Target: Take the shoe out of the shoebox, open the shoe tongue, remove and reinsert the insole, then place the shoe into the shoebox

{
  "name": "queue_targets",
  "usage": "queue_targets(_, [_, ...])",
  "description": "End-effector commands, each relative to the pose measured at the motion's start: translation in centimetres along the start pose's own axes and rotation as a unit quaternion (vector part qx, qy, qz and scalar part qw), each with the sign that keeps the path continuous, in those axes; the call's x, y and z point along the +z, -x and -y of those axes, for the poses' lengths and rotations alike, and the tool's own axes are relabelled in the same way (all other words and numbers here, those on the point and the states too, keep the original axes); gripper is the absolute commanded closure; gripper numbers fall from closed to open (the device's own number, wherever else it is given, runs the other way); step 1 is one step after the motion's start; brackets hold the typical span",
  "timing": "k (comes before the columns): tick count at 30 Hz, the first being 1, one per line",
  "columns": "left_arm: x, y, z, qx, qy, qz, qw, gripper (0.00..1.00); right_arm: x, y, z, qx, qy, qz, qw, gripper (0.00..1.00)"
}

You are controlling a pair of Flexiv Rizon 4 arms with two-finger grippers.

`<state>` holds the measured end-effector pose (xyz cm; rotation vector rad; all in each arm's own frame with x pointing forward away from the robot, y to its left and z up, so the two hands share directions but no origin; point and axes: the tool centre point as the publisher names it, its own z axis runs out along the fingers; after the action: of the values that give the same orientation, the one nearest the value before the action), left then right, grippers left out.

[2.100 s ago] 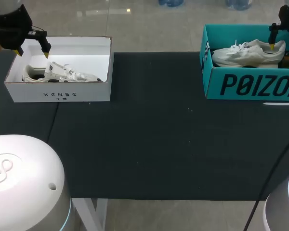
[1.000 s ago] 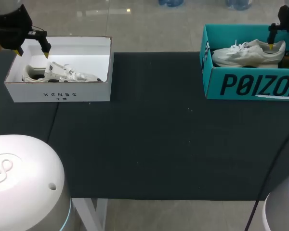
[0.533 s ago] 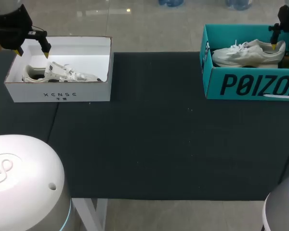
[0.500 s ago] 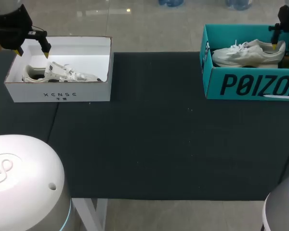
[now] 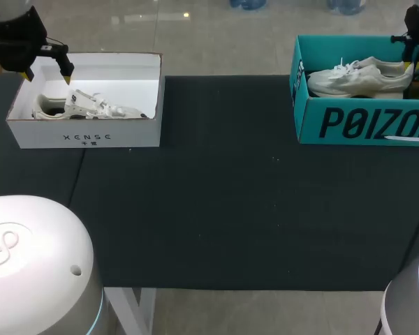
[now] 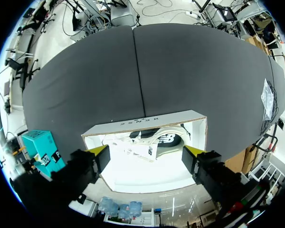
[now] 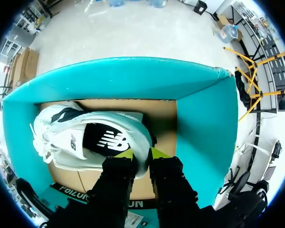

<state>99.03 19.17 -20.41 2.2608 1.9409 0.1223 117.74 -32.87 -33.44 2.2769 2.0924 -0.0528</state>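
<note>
A white sneaker (image 5: 356, 77) with a dark inside stands on its sole in the teal shoebox (image 5: 363, 122) at the table's far right. My right gripper (image 5: 410, 54) is down at its heel. In the right wrist view the two yellow tips pinch the heel wall of the sneaker (image 7: 85, 137) from both sides, so the right gripper (image 7: 142, 156) is shut on it. My left gripper (image 5: 49, 73) hangs open above the white shoebox (image 5: 84, 132) at the far left. That box holds another white shoe (image 5: 84, 106). The left wrist view has this shoe (image 6: 154, 140) ahead of the left gripper (image 6: 146, 153).
Black cloth (image 5: 223, 202) covers the table between the two boxes. The teal walls (image 7: 204, 133) stand close around my right gripper. The white box's front wall (image 6: 142, 124) faces the table's middle.
My right gripper's fingers have come together on the sneaker's heel. The left arm and both boxes have stayed put.
</note>
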Motion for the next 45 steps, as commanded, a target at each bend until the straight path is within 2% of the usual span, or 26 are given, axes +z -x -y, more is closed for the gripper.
queue_targets(1, [0.0,0.0,0.0,0.001,0.0,-0.001,1.0,0.0,-0.4,0.1,0.3,0.002,0.0,0.001,1.0,0.97])
queue_targets(4, [0.0,0.0,0.0,0.001,0.0,-0.001,1.0,0.0,0.1,0.0,0.5,0.004,-0.003,-0.002,1.0,0.84])
queue_targets(5, [0.0,0.0,0.0,0.001,0.0,-0.001,1.0,0.0,0.3,0.0,0.6,0.004,-0.004,-0.003,1.0,0.87])
queue_targets(7, [0.0,0.0,0.0,0.001,0.0,-0.001,1.0,0.0,0.4,-0.1,0.6,0.005,-0.006,-0.007,1.0,1.0])
queue_targets(12, [0.0,0.0,0.0,0.001,0.0,-0.001,1.0,0.0,0.4,-0.1,0.5,0.007,-0.006,-0.01,1.0,1.0])
queue_targets(14, [0.0,0.0,0.0,0.001,0.0,-0.001,1.0,0.0,0.4,-0.1,0.3,0.006,-0.006,-0.01,1.0,0.94])
queue_targets(16, [0.0,0.0,0.0,0.001,0.0,-0.001,1.0,0.0,0.4,-0.2,0.2,0.005,-0.006,-0.01,1.0,0.93])
queue_targets(18, [0.0,0.0,0.0,0.001,0.0,-0.001,1.0,0.0,0.5,-0.2,0.1,0.004,-0.006,-0.01,1.0,0.95])
queue_targets(19, [0.0,0.0,0.0,0.001,0.0,-0.001,1.0,0.0,0.5,-0.2,0.1,0.004,-0.006,-0.01,1.0,1.0])
queue_targets(25, [0.0,0.0,0.0,0.001,0.0,-0.001,1.0,0.0,0.2,-0.3,0.0,0.0,-0.002,-0.011,1.0,1.0])
queue_targets(45, [0.0,0.0,0.0,0.001,0.0,-0.001,1.0,0.0,-6.8,0.2,0.2,-0.019,0.046,-0.009,0.999,1.0])
